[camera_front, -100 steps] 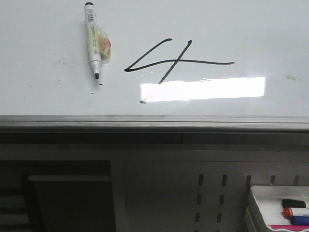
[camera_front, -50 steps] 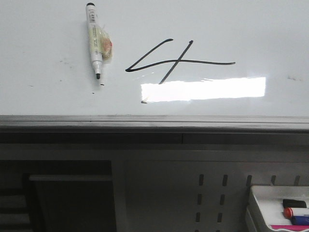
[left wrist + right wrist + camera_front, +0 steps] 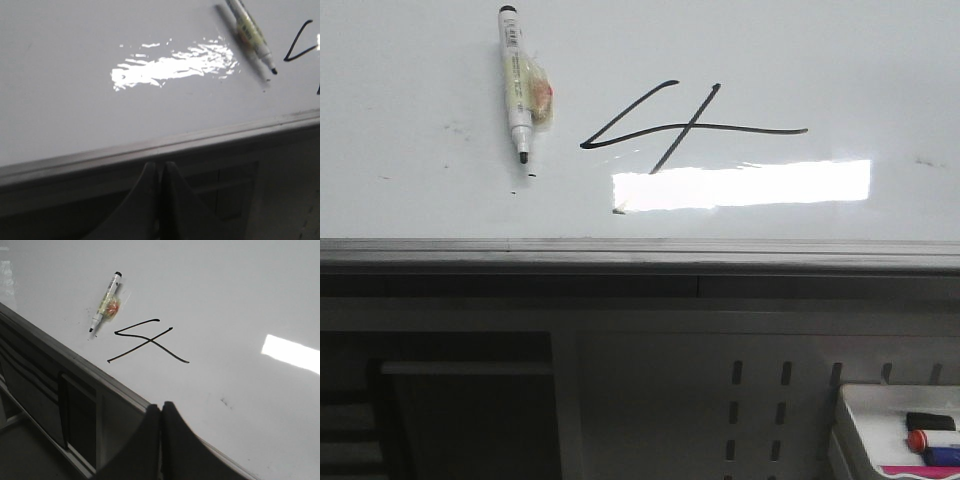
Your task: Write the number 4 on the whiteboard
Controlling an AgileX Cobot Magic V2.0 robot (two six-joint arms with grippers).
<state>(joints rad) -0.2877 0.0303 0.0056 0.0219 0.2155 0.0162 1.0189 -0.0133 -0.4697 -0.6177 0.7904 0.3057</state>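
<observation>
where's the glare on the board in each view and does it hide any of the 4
Front view: a sharp bright rectangle on the whiteboard swallows the lower end of the number 4's slanted stroke. Left wrist view: a ragged, rippled patch beside the marker, clear of the strokes. Right wrist view: a bright bar well off the 4.

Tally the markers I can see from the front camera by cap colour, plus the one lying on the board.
Uncapped marker lying on the whiteboard: 1
Black-capped, in the tray: 1
Red-capped, in the tray: 1
Blue, in the tray: 1
Total: 4 markers
</observation>
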